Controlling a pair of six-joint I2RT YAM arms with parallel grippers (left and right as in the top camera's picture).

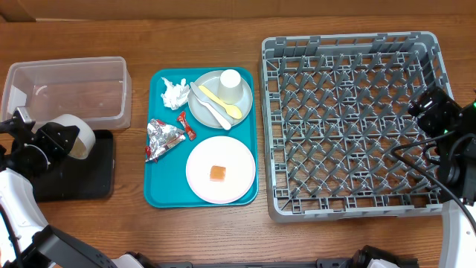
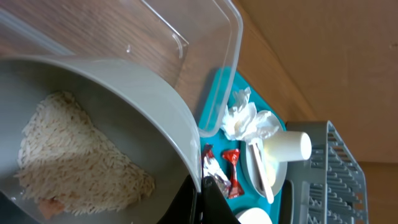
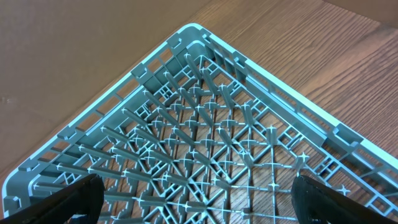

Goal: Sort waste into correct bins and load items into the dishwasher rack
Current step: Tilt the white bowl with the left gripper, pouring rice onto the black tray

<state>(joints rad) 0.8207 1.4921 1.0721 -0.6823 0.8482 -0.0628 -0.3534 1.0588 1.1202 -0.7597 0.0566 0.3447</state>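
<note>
Wooden tabletop (image 1: pixel 134 223), left side: one small grey bowl (image 2: pixel 124 93) of rice grains (image 2: pixel 74 162), tipped over one black tray (image 1: pixel 82 186) beside one clear tub (image 1: pixel 74 93), rim clamped by left gripper (image 1: pixel 52 140). Next over, one teal tray (image 1: pixel 160 190) with one tissue (image 1: pixel 175 94), one foil wrapper (image 1: pixel 162 138), two red packets (image 1: pixel 185 126), one grey plate (image 1: pixel 207 78) bearing white cup (image 1: pixel 230 84), yellow spoon (image 1: pixel 234 111) and white utensil (image 1: pixel 219 117), one pale plate (image 1: pixel 201 160) bearing one orange cube (image 1: pixel 217 173). Rightmost, one grey rack (image 1: pixel 349 126), right gripper (image 3: pixel 196 190) at its right edge, fingers spread apart.
</note>
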